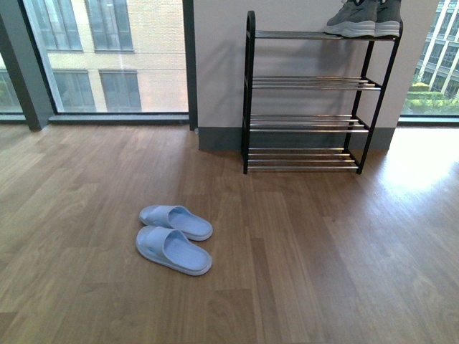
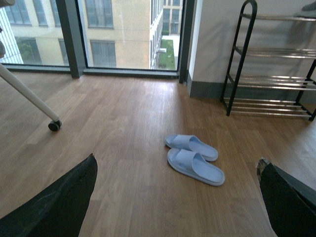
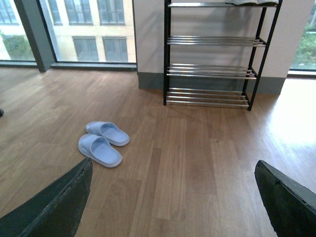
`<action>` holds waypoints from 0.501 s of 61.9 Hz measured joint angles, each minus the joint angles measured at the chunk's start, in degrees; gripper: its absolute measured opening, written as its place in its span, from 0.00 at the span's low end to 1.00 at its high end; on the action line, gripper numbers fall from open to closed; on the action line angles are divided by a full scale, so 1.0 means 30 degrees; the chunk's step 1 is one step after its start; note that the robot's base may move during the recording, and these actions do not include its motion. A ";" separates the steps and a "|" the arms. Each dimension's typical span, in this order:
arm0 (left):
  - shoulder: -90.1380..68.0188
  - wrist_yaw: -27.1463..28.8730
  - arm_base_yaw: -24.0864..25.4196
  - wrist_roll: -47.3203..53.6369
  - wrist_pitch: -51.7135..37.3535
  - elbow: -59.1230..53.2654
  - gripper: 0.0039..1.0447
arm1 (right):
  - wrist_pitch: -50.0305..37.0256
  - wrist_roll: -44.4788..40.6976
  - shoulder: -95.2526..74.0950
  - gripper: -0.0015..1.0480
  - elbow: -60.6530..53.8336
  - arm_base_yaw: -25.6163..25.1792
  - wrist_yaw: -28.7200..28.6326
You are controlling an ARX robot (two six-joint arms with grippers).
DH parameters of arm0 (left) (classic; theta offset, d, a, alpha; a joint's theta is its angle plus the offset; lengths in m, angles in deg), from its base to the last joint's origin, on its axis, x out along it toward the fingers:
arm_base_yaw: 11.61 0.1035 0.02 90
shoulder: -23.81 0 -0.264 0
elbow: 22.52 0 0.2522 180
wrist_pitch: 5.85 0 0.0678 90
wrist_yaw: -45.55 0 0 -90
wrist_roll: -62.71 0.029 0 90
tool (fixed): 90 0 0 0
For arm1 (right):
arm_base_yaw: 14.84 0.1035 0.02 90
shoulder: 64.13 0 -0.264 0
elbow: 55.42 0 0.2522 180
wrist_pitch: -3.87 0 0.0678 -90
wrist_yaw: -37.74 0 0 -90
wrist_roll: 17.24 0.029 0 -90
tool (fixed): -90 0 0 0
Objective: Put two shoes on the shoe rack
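Pale blue foam slides lay side by side on the floor, just beside each other, strap ends toward the robot's left, well apart from the shoe rack.

- Handling (judged): light, soft moulded foam that would give under a pinch. Matte finish, so probably not slippery, and nothing fragile. The best hold looked to be across the arched strap, or else pinching the sole's side wall.
- Grey sneakers sat on the top tier at its right end, partly cut off by the frame edge. The three lower tiers showed nothing on them.
- Left gripper: fingers spread wide, holding nothing.
- Right gripper: likewise wide apart and empty.

The wood plank floor was smooth and level, with glare near the rack. The rack stood against a pale wall between tall windows. A white caster leg stood off to one side in the left wrist view.
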 joint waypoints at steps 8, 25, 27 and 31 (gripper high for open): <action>0.0000 -0.0044 0.0007 0.0000 0.0007 0.0000 0.91 | 0.0000 0.0000 0.0007 0.91 0.0000 0.0000 0.0015; 0.0000 -0.0051 0.0022 0.0000 0.0000 0.0000 0.91 | 0.0000 0.0000 0.0007 0.91 0.0007 0.0015 0.0058; 0.0000 -0.0051 0.0022 0.0000 0.0000 0.0000 0.91 | 0.0000 0.0000 0.0007 0.91 0.0007 0.0015 0.0058; 0.0000 -0.0051 0.0022 0.0000 0.0000 0.0000 0.91 | 0.0000 0.0000 0.0007 0.91 0.0007 0.0015 0.0051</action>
